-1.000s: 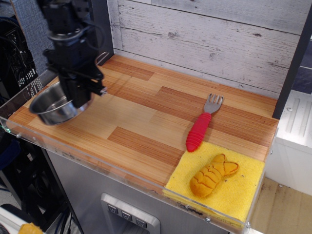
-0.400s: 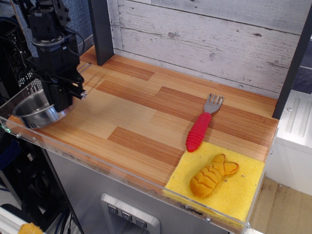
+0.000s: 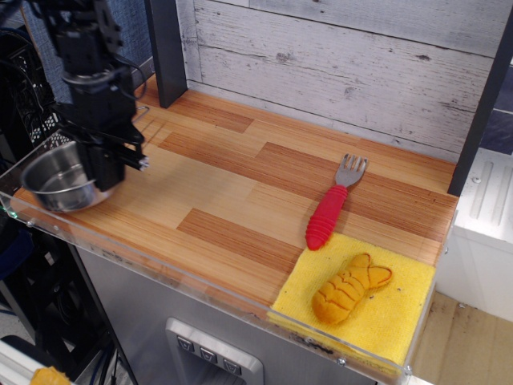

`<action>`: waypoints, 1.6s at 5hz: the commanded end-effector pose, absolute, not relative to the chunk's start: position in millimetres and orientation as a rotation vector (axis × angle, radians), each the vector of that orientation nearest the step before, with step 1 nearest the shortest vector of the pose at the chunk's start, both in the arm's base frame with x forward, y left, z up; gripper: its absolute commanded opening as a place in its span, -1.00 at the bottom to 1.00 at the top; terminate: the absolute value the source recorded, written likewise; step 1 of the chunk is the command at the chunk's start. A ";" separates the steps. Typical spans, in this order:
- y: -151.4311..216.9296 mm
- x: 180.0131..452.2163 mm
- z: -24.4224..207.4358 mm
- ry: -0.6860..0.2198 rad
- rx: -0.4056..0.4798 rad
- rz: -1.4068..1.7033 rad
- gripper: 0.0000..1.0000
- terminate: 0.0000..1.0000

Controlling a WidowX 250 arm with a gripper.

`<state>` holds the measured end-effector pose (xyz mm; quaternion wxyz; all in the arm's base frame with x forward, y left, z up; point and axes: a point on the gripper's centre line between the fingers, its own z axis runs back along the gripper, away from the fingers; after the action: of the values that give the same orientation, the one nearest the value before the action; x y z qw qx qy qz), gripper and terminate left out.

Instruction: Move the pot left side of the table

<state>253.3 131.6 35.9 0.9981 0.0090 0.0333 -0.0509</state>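
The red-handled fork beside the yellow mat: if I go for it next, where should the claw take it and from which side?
Take the fork by its thick ribbed red handle, coming straight down from above. It lies flat on the table, so the sides offer little. Set the claw across the handle, which runs diagonally from the yellow mat toward the back wall. The grey tines look too thin to grip well.

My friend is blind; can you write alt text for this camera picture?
A black robot gripper sits at the rim of a shiny steel pot at the wooden table's left end. A red-handled fork lies far right.
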 end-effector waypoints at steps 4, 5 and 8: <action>108.0 250.4 53.2 0.051 0.027 -0.107 1.00 -1.00; 110.1 244.5 86.2 -0.020 0.047 -0.060 1.00 -1.00; 76.9 239.7 133.1 -0.091 0.017 0.028 1.00 -1.00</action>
<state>236.0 76.7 121.4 0.9996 0.0015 -0.0213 0.0173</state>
